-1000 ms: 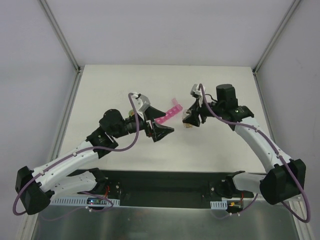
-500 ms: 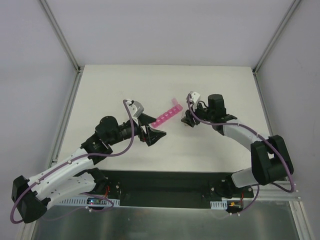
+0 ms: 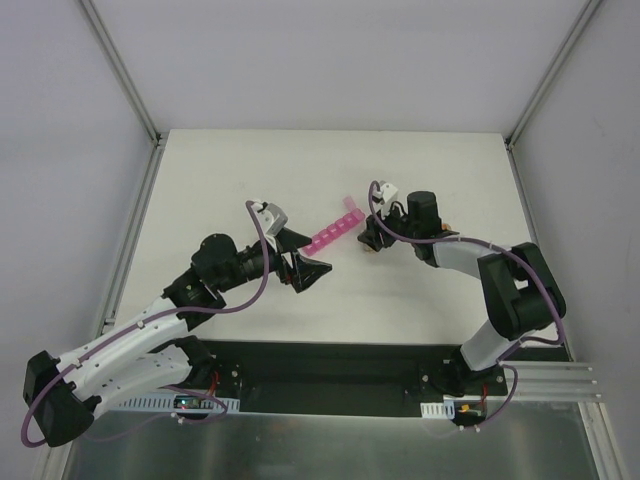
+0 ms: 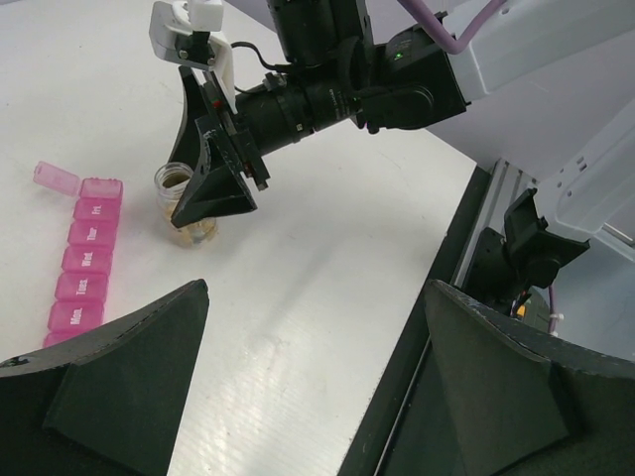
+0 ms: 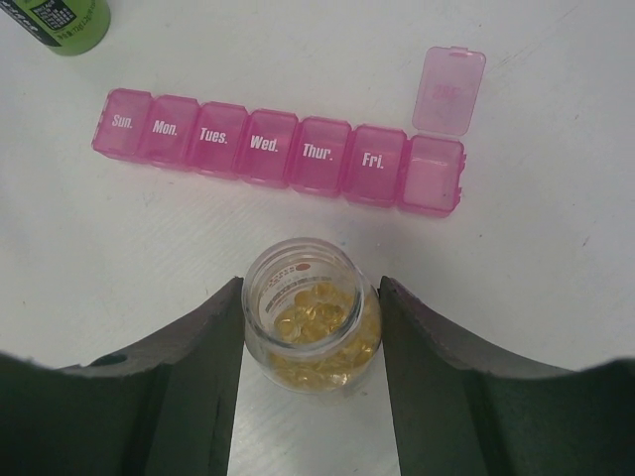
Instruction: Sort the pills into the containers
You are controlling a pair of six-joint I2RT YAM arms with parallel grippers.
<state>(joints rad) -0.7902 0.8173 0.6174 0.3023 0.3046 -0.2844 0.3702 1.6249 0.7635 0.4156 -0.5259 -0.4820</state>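
A small clear bottle (image 5: 313, 332) stands open-topped on the table, holding the tiny yellow pills (image 5: 316, 315). My right gripper (image 5: 311, 297) has a finger against each side of it. The bottle also shows in the top view (image 3: 375, 248) and the left wrist view (image 4: 189, 206). The pink pill organizer (image 5: 278, 154) lies just beyond the bottle, with its last compartment (image 5: 435, 183) empty and its lid (image 5: 448, 89) flipped open. The other lids are shut. My left gripper (image 4: 316, 297) is wide open and empty above bare table, near the organizer's other end (image 3: 322, 241).
A green bottle (image 5: 67, 22) stands beyond the organizer's Sunday end. The table's dark front edge (image 4: 437, 297) runs close to my left gripper. The right arm's base (image 4: 526, 248) is mounted there.
My right arm has dropped low and folded in, with its gripper staying at the clear bottle. My left gripper has pulled back slightly toward its base and off the organizer.
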